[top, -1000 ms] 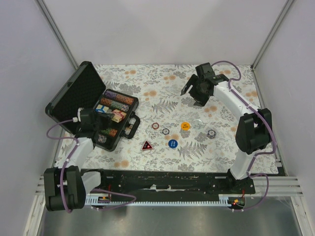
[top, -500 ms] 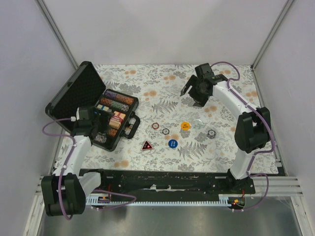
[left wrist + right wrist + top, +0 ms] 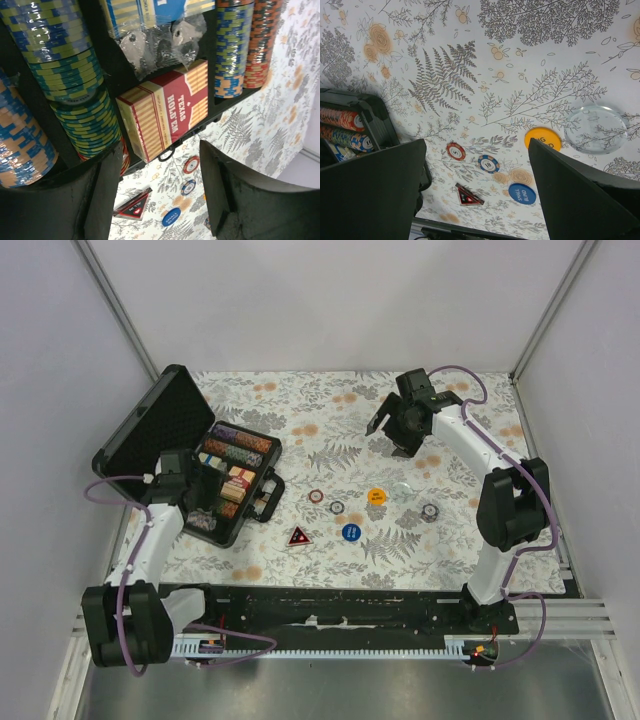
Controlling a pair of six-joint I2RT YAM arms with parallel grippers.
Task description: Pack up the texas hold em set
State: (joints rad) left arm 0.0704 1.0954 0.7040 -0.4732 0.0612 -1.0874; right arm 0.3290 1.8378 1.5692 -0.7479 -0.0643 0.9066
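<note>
Top external view: the case [image 3: 150, 435] is found open at the left of the table [image 3: 300, 400], with its lid leaning back toward the left wall. Rows of chips [image 3: 240, 445] and the card box [image 3: 238, 476] are seated in its tray. The left gripper [image 3: 203, 485] is held over the near part of the tray.

Left wrist view: the jaws are seen wide apart, with nothing clamped between them. The card box is recorded lying flat in its compartment beneath the gap, with chip rows on either side. A clear bag [image 3: 160, 42] is noted just beyond the box, in the same central channel.

On the table to the right of the case, the remaining pieces are found loose and outside it: the triangle [image 3: 298, 537], a red chip [image 3: 316, 496], a dark chip [image 3: 338, 507], the blue button [image 3: 351, 532], the orange button [image 3: 376, 496], a clear disc [image 3: 403, 487] and a grey chip [image 3: 429, 511]. None is seen touching another, though the red and dark chips lie near each other.

The right gripper [image 3: 390, 438] is held above the far middle of the table, just beyond the orange button and the clear disc. In the right wrist view its jaws are seen wide apart and empty, with the loose pieces visible on the table below.
</note>
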